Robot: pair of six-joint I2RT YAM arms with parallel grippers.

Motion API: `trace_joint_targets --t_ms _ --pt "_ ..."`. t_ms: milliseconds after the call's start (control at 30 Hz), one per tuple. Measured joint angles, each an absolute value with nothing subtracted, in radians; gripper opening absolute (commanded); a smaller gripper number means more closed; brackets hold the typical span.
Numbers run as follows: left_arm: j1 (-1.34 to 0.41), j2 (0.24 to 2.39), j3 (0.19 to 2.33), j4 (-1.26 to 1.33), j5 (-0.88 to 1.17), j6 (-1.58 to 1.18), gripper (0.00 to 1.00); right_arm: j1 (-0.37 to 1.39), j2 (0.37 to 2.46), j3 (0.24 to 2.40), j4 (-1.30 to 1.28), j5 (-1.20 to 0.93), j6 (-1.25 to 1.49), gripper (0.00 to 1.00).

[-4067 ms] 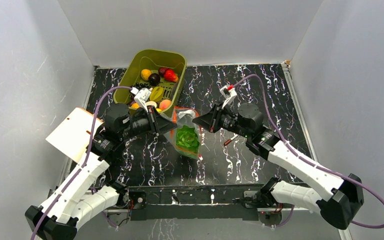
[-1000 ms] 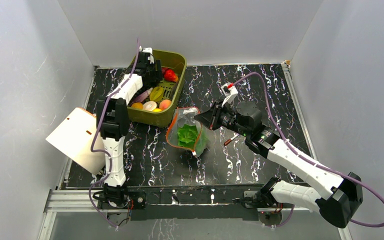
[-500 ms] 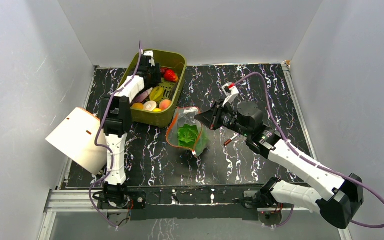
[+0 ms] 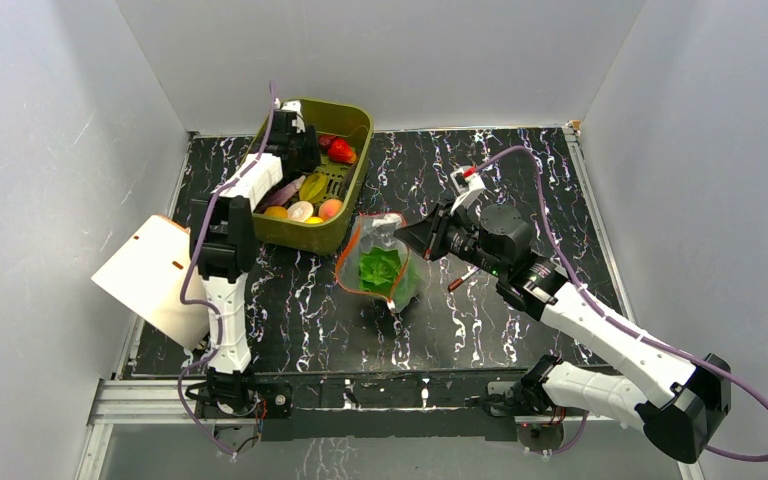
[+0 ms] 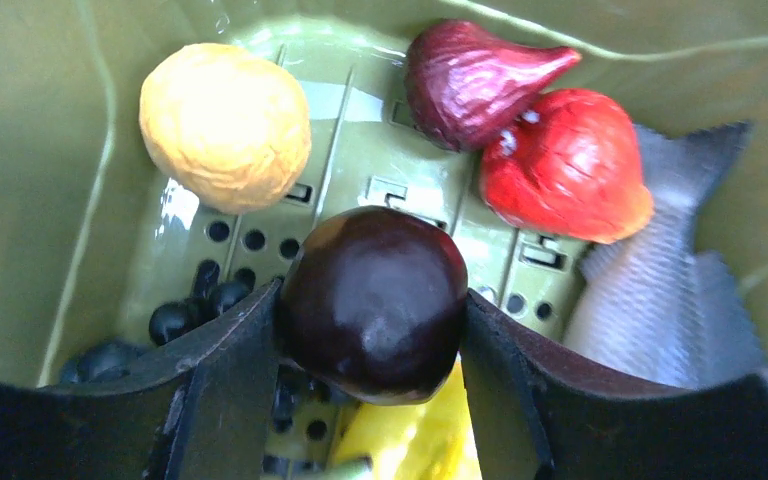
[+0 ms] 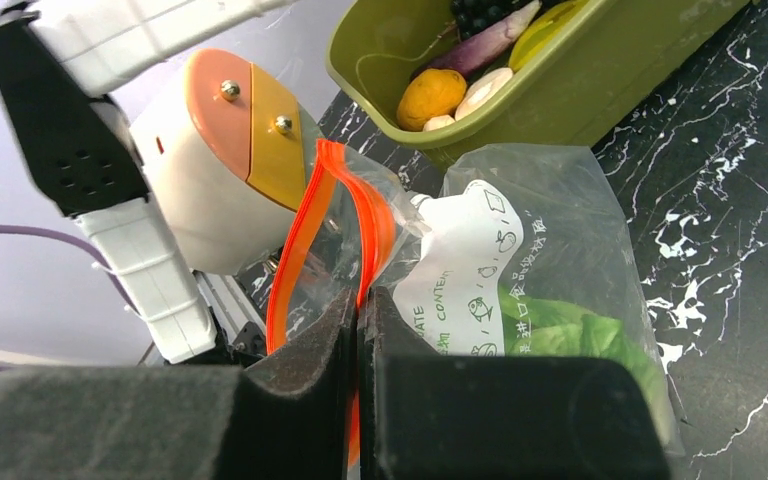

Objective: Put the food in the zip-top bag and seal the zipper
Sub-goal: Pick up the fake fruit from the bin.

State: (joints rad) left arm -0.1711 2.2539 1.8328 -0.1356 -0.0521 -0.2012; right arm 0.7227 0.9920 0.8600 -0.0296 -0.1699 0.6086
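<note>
Left wrist view: left gripper (image 5: pixel 370 308) clamps the dark purple ball (image 5: pixel 375 285) (right gripper (image 6: pixel 360 305) pinches the zipper (image 6: pixel 298 245)); next, likely carry it right and nearer into the zip-top bag (image 4: pixel 379 234).

Olive-green bin (image 5: pixel 20 150), dark purple ball (image 5: pixel 373 303)

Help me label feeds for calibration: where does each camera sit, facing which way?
Top external: above, behind the bases, looking down at left arm, right arm, bin, bag.
Left wrist: over the bin, looking down; left end effector grips dark purple ball.
Right wrist: low, facing the bin; right end effector pinches bag's zipper.
Shared: all show the bin.
</note>
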Motion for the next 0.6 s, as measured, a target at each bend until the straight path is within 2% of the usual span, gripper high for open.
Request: trace_joint_targets --t_ms 300,600 --pt "-0.171 2.02 1.718 -0.144 0.061 -0.29 0.36 0.723 0.992 0.859 -0.052 -0.133 0.612 0.0" --pt "-0.171 1.855 1.616 -0.176 0.263 -0.371 0.36 0.723 1.0 0.859 -0.057 -0.088 0.629 0.0"
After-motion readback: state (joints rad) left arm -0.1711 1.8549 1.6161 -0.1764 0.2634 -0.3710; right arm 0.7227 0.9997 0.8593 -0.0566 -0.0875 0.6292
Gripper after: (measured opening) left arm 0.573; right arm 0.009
